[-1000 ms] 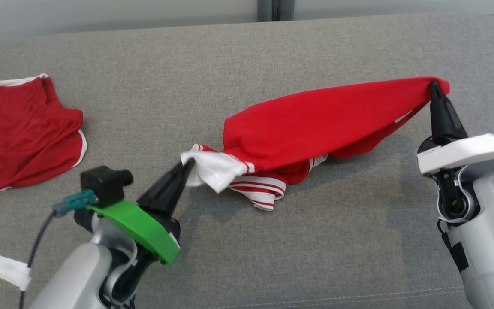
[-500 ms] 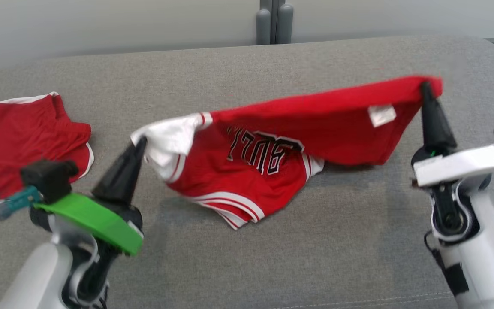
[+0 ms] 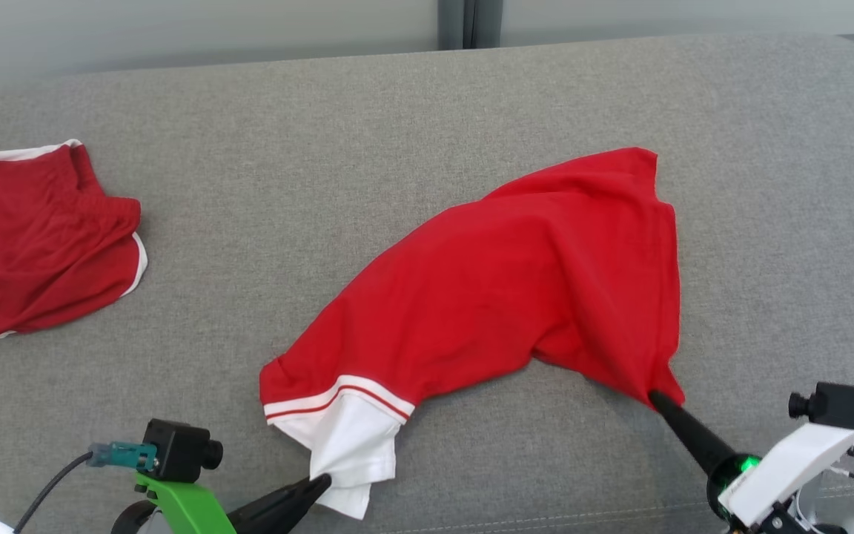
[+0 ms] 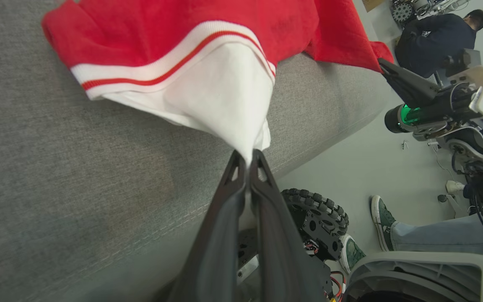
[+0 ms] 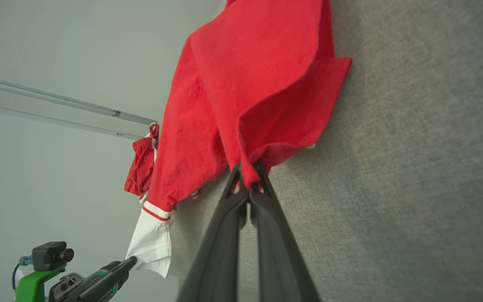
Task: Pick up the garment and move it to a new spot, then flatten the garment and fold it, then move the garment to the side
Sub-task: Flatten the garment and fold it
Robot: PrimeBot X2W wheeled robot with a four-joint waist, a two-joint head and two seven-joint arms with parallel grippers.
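Gripping the garment [image 3: 516,274], spread well right of the red shorts [image 3: 34,237]: left tool [image 3: 322,483] clamped on its white sleeve [image 3: 353,445], right tool [image 3: 653,397] clamped on a red corner [image 3: 657,374]. Draw both apart evenly, low over the couch [image 3: 249,185], right tool leading away from the shorts, smoothing wrinkles.

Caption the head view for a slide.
Left gripper and right gripper pinch red white-sleeved jersey on grey fabric cushion.

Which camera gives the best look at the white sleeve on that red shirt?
The left wrist view. The white sleeve of the red shirt is large and close there, its red-striped band clear, its tip pinched in the left hand. The head view shows it small at the bottom edge; the right wrist view, far off, lower left.
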